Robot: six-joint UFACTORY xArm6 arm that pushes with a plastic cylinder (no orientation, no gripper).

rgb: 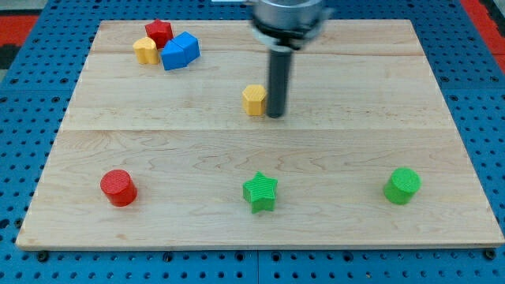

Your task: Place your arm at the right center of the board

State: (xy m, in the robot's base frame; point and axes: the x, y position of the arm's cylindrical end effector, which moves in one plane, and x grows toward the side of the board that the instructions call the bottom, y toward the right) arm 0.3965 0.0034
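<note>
tip: my tip (275, 116) sits mid-board, a bit toward the far side, just right of the yellow block (254, 100), pretty much touching it

far left bunch: red block (159, 32), yellow heart-shaped block (144, 50) and two blue blocks (181, 51), all jammed together

near row: red cylinder (118, 188) on the left, green star (260, 192) in the middle, green cylinder (402, 186) on the right, well apart from each other

board: light wood board (371, 95) on a blue pegboard (481, 102)

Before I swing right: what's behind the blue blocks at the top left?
Behind the blue blocks sits a red block, partly covered by them; a yellow block stands beside them. My tip is elsewhere.
</note>
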